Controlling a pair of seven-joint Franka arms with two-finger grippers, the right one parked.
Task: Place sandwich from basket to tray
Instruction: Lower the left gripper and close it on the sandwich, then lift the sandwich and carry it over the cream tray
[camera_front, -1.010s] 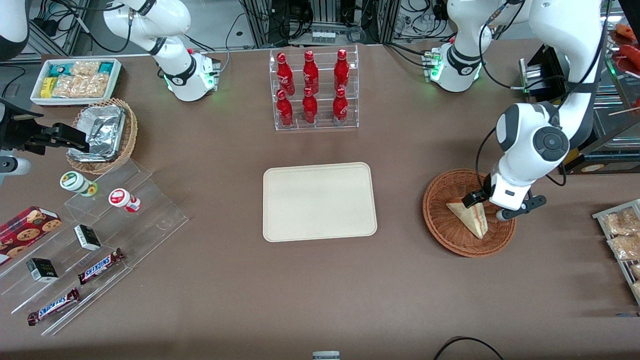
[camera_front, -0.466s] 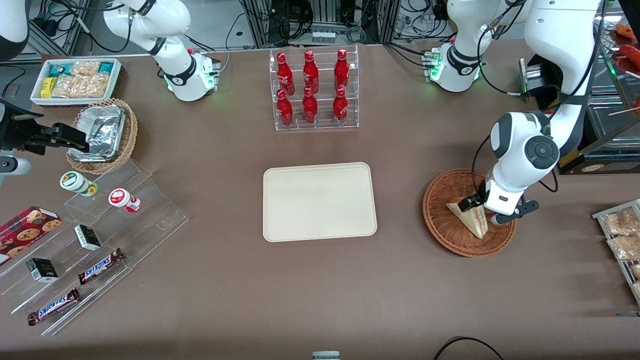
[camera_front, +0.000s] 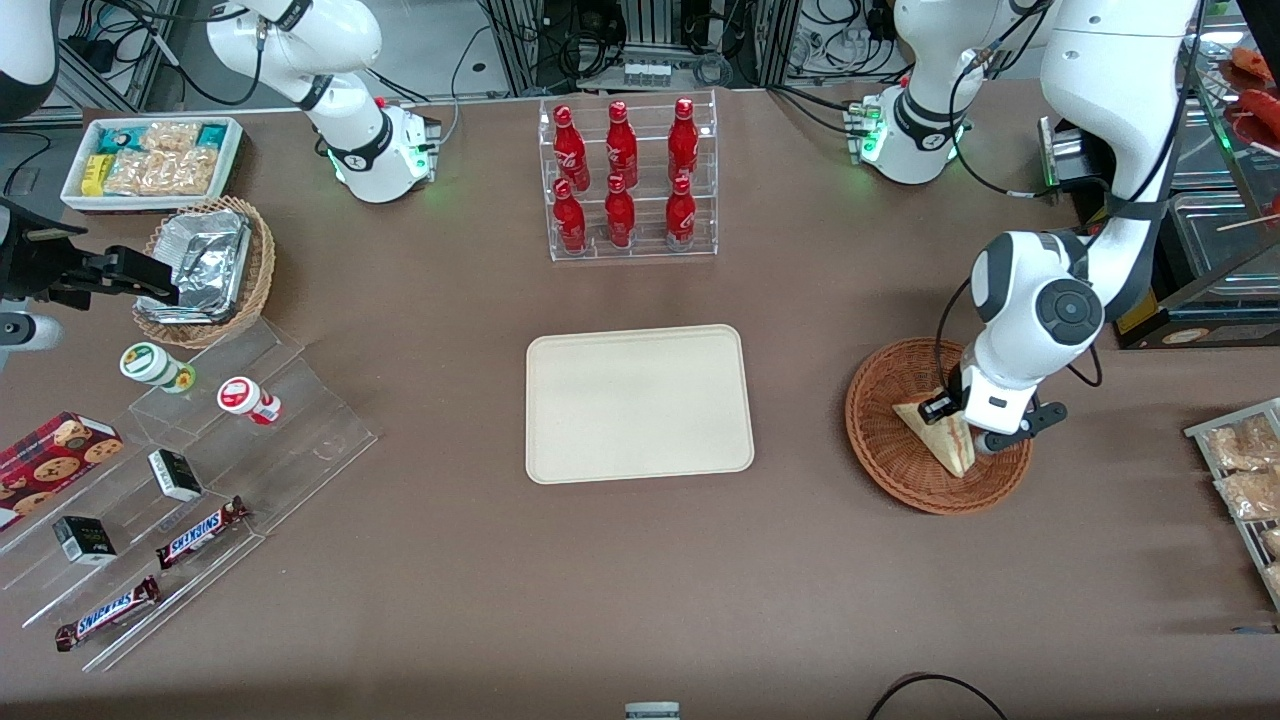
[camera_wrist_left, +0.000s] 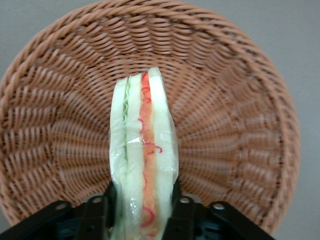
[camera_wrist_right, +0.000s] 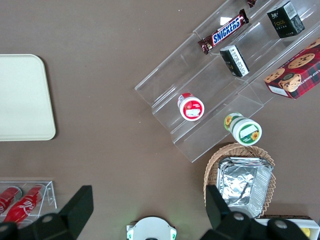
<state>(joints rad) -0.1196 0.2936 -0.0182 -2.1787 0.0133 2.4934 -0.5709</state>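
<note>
One sandwich (camera_front: 942, 438), a pale bread wedge wrapped in clear film with red and green filling along its cut edge, lies inside the round reddish-brown wicker basket (camera_front: 885, 450) toward the working arm's end of the table. Seen from the front, its long axis runs from about ten o'clock to four o'clock, its sharp tip at the four o'clock end, nearer the camera. The left arm's gripper (camera_front: 965, 425) sits directly over the wedge's wider end, and the wrist view shows the sandwich (camera_wrist_left: 144, 155) standing on edge between the two black fingers (camera_wrist_left: 96, 220), one pressed against each bread face, so the gripper appears to be pinching it while it is low in the basket (camera_wrist_left: 240, 100). The cream-beige tray (camera_front: 640, 403) lies at roughly nine o'clock from the basket, well apart, with bare brown table (camera_front: 800, 420) between them. Judging from this, the coming move is a lift clear of the basket rim, then a sideways carry toward the tray.
</note>
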